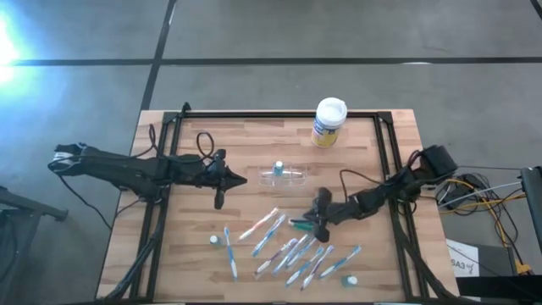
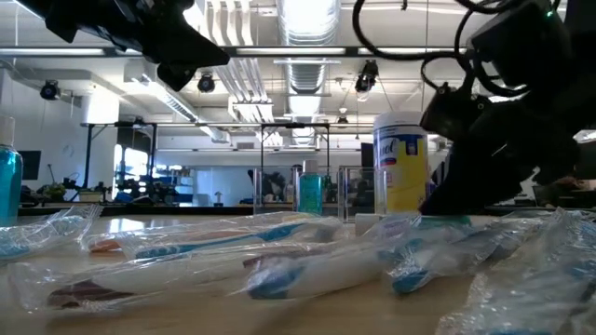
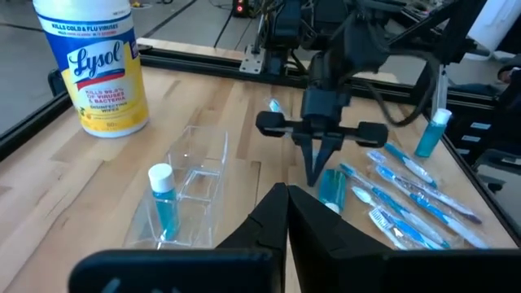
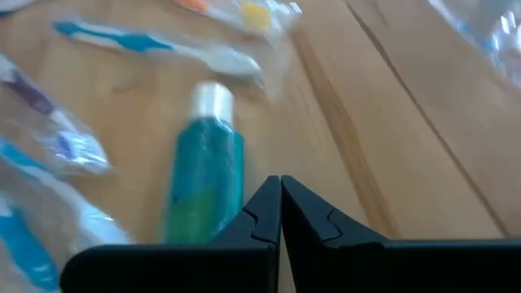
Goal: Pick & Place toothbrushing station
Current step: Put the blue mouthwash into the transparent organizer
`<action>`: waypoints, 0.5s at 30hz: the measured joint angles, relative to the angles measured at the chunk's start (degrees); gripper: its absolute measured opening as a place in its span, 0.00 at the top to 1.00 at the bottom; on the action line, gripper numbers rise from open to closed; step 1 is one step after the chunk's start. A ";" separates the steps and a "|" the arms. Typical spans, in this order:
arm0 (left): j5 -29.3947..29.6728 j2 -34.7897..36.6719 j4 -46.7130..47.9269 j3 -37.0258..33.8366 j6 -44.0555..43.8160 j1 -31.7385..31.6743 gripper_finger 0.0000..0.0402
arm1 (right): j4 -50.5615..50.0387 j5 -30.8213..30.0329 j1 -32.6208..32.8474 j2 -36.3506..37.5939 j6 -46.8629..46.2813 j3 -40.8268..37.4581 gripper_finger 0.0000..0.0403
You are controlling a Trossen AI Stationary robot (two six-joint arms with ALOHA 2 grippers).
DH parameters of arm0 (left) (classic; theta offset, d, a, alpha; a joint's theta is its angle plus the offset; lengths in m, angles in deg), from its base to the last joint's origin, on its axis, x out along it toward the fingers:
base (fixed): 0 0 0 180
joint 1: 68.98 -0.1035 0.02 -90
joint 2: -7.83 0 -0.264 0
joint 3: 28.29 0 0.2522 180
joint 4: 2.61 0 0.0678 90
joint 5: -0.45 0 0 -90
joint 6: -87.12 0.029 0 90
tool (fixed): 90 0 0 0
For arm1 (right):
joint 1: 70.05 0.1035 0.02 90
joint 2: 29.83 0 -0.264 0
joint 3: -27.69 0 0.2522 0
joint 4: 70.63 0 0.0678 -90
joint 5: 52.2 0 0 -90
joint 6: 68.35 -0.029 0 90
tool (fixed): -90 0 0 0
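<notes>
The right gripper's [image 3: 316, 171] fingers are pressed together, empty, just over a small teal tube [image 4: 203, 183] lying mid-table among wrapped toothbrushes [image 1: 292, 250], a light, slick, rolling thing best pinched across its body, while the clear holder [image 1: 284, 175] sits farther back and the left gripper [image 1: 222, 180], also closed, waits beside it.
</notes>
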 joint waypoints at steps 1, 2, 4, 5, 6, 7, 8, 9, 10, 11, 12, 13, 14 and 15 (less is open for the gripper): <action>-0.04 0.00 0.03 0.00 0.00 0.00 0.97 | 0.03 0.17 0.00 0.66 1.08 0.27 0.98; -0.26 0.00 0.16 0.00 0.00 0.00 0.97 | 0.05 0.18 0.04 1.62 1.90 0.40 0.98; -0.79 -0.04 0.23 -0.01 -0.02 0.00 0.97 | -0.39 0.22 0.04 4.56 3.42 0.42 0.97; -1.00 -0.04 0.47 -0.02 -0.08 0.04 0.97 | -0.88 0.65 0.02 6.35 3.82 0.48 0.96; -1.00 -0.04 0.77 -0.02 -0.27 0.12 0.97 | -2.10 1.95 -0.01 8.34 3.89 0.64 0.94; -1.03 -0.04 1.06 -0.04 -0.42 0.15 0.97 | -4.38 3.85 -0.09 10.48 3.87 0.96 0.92; -1.03 -0.04 1.44 -0.04 -0.46 0.18 0.97 | -7.84 5.71 -0.18 12.31 3.63 1.71 0.89; -1.03 -0.04 1.96 -0.04 -0.46 0.20 0.97 | -12.08 7.26 -0.16 13.98 3.05 2.99 0.85; -1.03 -0.04 2.41 -0.07 -0.46 0.20 0.97 | -16.87 7.51 -0.08 15.28 2.30 4.68 0.81; -1.03 -0.04 2.76 -0.09 -0.46 0.23 0.97 | -22.11 7.68 0.14 16.20 1.76 6.75 0.76; -1.00 -0.04 2.94 -0.09 -0.46 0.24 0.97 | -27.56 7.67 0.38 16.50 1.07 8.97 0.72; -1.00 -0.04 2.98 -0.09 -0.45 0.24 0.96 | -32.40 7.60 0.62 16.48 0.63 11.22 0.67; -1.00 -0.04 3.02 -0.09 -0.44 0.25 0.96 | -36.51 7.60 0.90 15.83 0.59 13.45 0.62; -1.00 -0.04 3.01 -0.09 -0.44 0.26 0.96 | -39.80 7.61 1.12 14.92 0.60 15.70 0.57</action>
